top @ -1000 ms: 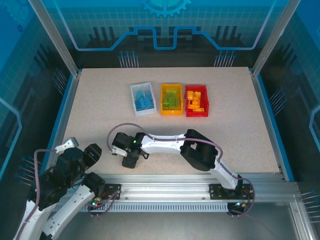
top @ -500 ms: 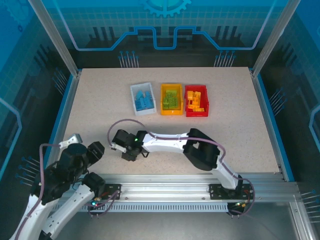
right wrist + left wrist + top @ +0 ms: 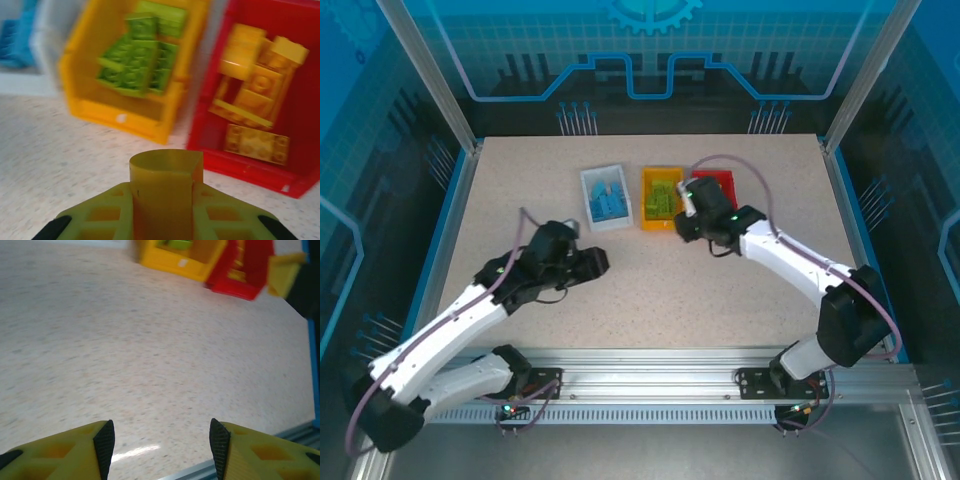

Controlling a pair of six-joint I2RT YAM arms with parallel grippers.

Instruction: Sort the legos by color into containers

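Observation:
My right gripper is shut on a yellow lego, rounded on one side, standing up between the fingers. It hovers just in front of the gap between the yellow-orange container with green legos and the red container with yellow legos. From above, the right gripper overlaps the red container. The white container holds blue legos. My left gripper stands open over bare table, its pads with nothing between them.
The speckled table is ringed by a blue rim and metal frame posts. A rail runs along the near edge. The three containers stand in a row at the back middle. The right arm's black part shows in the left wrist view.
The right gripper shut on the yellow lego near the front left and carried it back to the containers. The left arm swung out from the near-left corner to the table's middle left.

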